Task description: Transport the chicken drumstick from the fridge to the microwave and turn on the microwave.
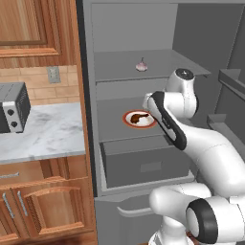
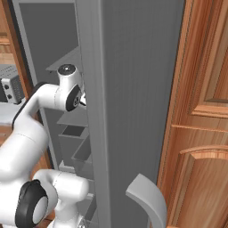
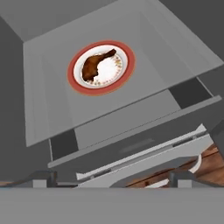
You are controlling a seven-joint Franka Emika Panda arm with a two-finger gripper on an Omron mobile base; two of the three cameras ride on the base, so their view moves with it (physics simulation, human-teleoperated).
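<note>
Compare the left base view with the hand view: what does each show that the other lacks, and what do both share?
Left base view alone: the garlic bulb on the upper shelf, the toaster oven on the marble counter, wooden cupboards. Hand view alone: the open gripper, its fingertips apart at the bottom. Both: the chicken drumstick on a red-rimmed plate on a fridge shelf above the drawer.

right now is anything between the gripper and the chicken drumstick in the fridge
Nothing visible. In the hand view the open gripper looks straight at the chicken drumstick, which lies uncovered on its red-rimmed plate on the fridge shelf.
</note>
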